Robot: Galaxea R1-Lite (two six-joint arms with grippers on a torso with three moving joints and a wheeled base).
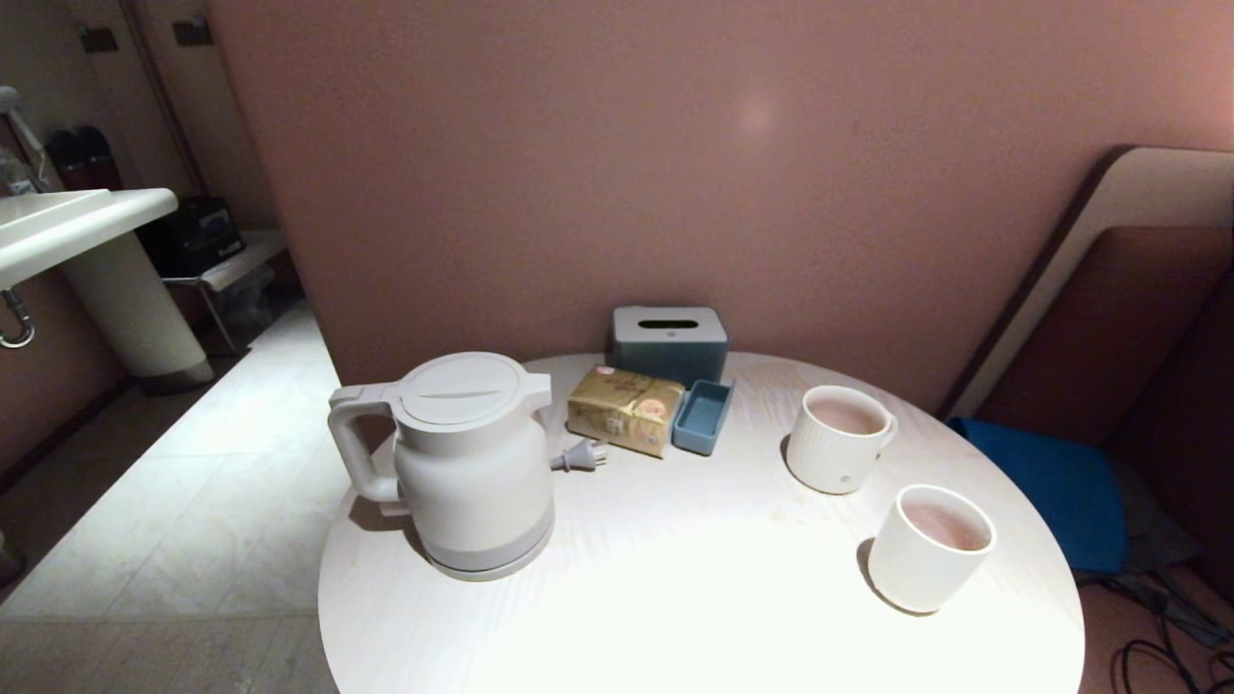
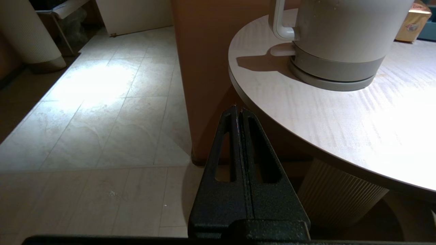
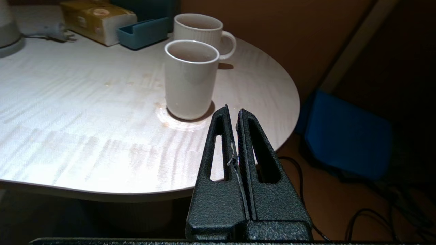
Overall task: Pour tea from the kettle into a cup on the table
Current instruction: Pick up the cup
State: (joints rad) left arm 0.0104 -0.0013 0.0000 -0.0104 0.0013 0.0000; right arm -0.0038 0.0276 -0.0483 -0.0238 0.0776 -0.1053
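- Head view: kettle (image 1: 472, 461) stands upright at left-centre of the frame on the table (image 1: 694, 578), lid on; cup (image 1: 927, 547) at lower right holds reddish tea (image 1: 950, 525), ribbed mug (image 1: 837, 439) just behind it. No arms in frame.
- Left wrist view: left gripper (image 2: 239, 110) at lower centre, fingers pressed together, empty, off the table edge; kettle at upper right.
- Right wrist view: right gripper (image 3: 232, 110) at lower centre, fingers pressed together, empty, near the cup (image 3: 190, 80).

Dim warm room, overhead glare on table (image 1: 675, 578), kettle (image 1: 472, 463) shadow leftward
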